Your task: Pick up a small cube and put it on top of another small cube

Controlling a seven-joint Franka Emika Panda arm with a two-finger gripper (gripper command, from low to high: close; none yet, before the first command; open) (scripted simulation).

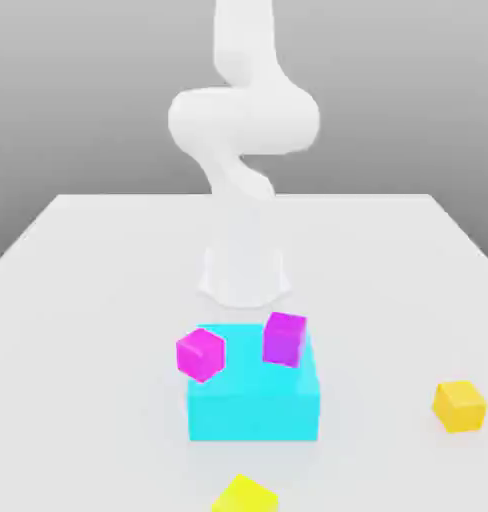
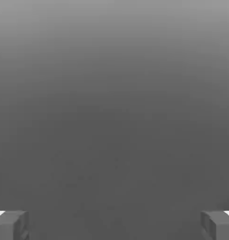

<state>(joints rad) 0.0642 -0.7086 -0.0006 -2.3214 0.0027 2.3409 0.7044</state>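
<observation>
Golden small cube point(image 1: 459, 405), cyan block point(image 1: 254, 400), two magenta cubes point(image 1: 200, 353).

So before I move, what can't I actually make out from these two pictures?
- Lemon-yellow cube: cut off by the exterior view's bottom edge.
- Cyan block: its far edge is partly hidden behind the right-hand magenta cube.
- Gripper: in the hand view the picture edge cuts off the open fingers.

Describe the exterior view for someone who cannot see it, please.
A white robot arm rises from a white table. In front sits a large cyan block with two magenta cubes at its top, a golden cube to the exterior view's right, and a lemon-yellow cube nearest.
</observation>
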